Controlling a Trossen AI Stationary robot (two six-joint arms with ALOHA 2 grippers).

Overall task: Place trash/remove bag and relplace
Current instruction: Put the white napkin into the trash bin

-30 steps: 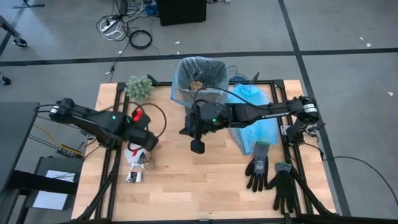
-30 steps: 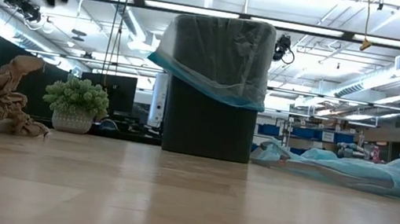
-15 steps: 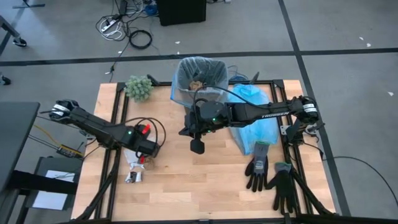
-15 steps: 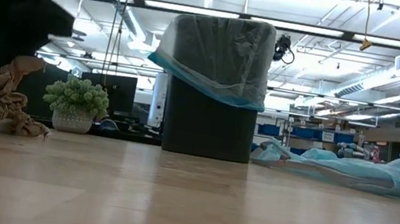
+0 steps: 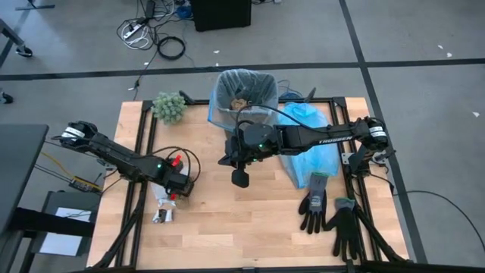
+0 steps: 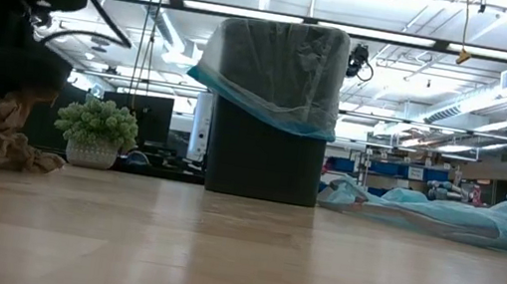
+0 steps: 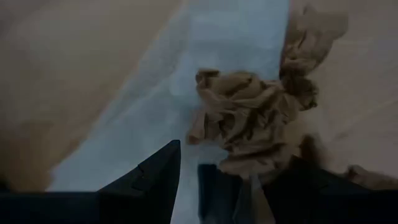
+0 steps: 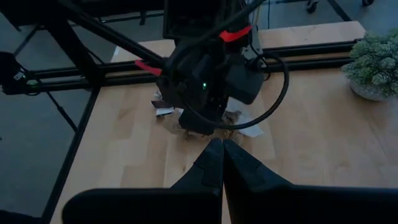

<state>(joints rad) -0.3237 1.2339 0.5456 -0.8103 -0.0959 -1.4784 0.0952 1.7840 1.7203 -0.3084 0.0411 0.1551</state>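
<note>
Both my grippers differ: left gripper point(image 5: 176, 188) has dropped onto the trash point(image 7: 249, 118) at the table's left, fingers parted around it but not clamped yet, right gripper point(image 5: 240, 179) shut mid-table, pickup next.

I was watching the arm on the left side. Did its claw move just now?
Yes. The left gripper has come down toward the crumpled brown paper on the table, moving farther from the green plant.

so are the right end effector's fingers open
No, the right end effector has its two fingers pressed together with no gap, hanging above the table.
</note>
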